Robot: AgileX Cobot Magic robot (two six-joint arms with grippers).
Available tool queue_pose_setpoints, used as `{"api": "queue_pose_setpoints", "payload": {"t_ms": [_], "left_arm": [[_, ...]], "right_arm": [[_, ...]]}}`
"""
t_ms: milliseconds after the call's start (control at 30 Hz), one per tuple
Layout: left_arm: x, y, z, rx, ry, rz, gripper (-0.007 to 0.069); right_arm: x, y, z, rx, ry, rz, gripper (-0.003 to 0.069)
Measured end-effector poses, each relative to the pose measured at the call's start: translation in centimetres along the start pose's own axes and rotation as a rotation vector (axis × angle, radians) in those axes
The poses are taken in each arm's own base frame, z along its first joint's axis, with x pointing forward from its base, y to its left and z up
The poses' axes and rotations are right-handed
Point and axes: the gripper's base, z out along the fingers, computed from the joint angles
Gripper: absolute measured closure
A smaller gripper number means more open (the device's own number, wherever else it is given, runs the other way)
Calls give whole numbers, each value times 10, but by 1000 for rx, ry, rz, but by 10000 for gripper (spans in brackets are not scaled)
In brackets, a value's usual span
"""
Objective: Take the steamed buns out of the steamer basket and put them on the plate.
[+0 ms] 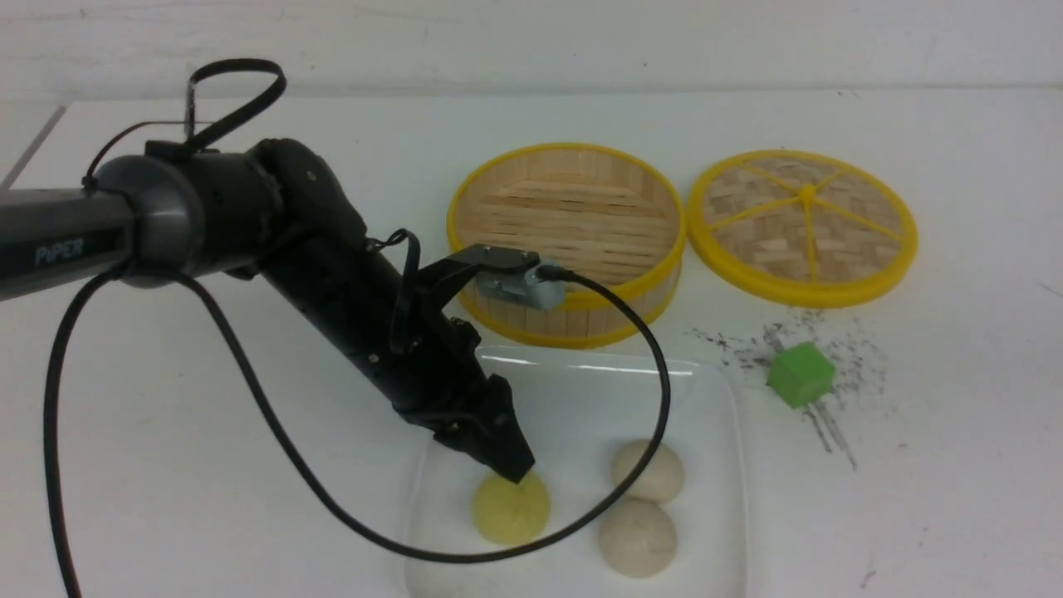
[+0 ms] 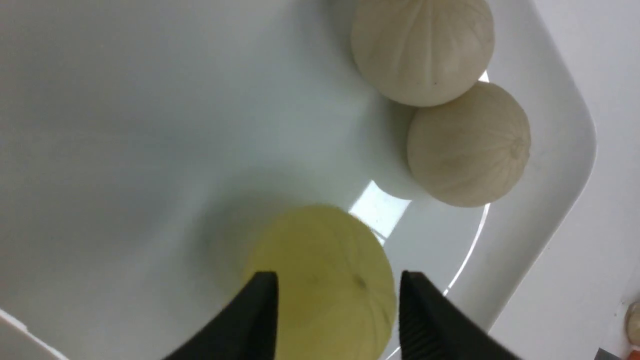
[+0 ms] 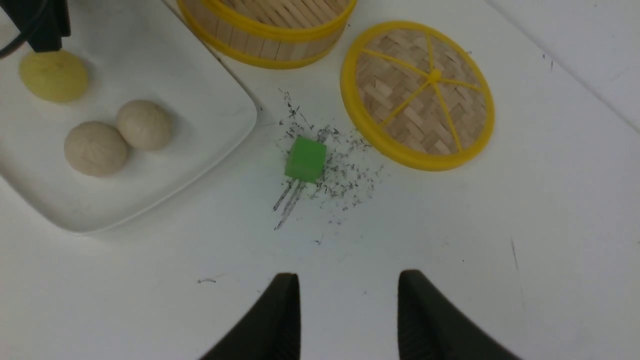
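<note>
**All three buns on the plate, left fingers spread over the yellow one**

We see the pale yellow bun (image 1: pixel 511 508) resting on the white square plate (image 1: pixel 581 399), in its near left part. The left gripper (image 1: pixel 511 469) points down at it from the plate's left side. In the left wrist view its two black fingers (image 2: pixel 260 310) stand apart on either side of the bun; one overlaps the bun's edge and the other sits just clear of it, so we read them as spread open, not squeezing.

The off-white bun (image 1: pixel 648 471) lies in the plate's near right part. The larger beige bun (image 1: pixel 638 537) touches it on the near side. A black cable (image 1: pixel 656 399) from the left arm loops across the plate in front of these.

The steamer basket (image 1: pixel 581 320) stands just beyond the plate's far edge. The woven lid (image 1: pixel 801 224) lies flat beyond the plate's far right corner, apart from it. A green cube (image 1: pixel 800 374) sits off the plate's right side, among dark scuff marks on the table (image 1: pixel 955 457).

The right gripper (image 3: pixel 347 280) hangs over the bare table, well to the right of the plate, its fingers apart with nothing between them.
</note>
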Motion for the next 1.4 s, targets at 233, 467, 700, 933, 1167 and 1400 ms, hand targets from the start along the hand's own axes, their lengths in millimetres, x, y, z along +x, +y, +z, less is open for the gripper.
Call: {"api": "queue_pose_setpoints", "payload": {"t_ms": [233, 467, 700, 933, 1167, 1400], "left_arm": [[2, -5, -3, 28, 20, 0, 187], [-15, -36, -61, -79, -122, 125, 239], [-11, -91, -150, -322, -393, 235, 246], [16, -129, -210, -535, -607, 186, 246], [35, -136, -232, -673, -654, 89, 246], [62, -152, -261, -824, -742, 22, 248]], "right_arm": [[0, 1, 0, -10, -4, 4, 365], [-1, 2, 0, -20, -10, 3, 365], [0, 4, -5, -26, -28, 2, 365], [2, 4, -10, -13, -60, 36, 365], [-6, 0, -12, 35, -153, 124, 365], [-2, -9, -33, 190, -270, 170, 365]]}}
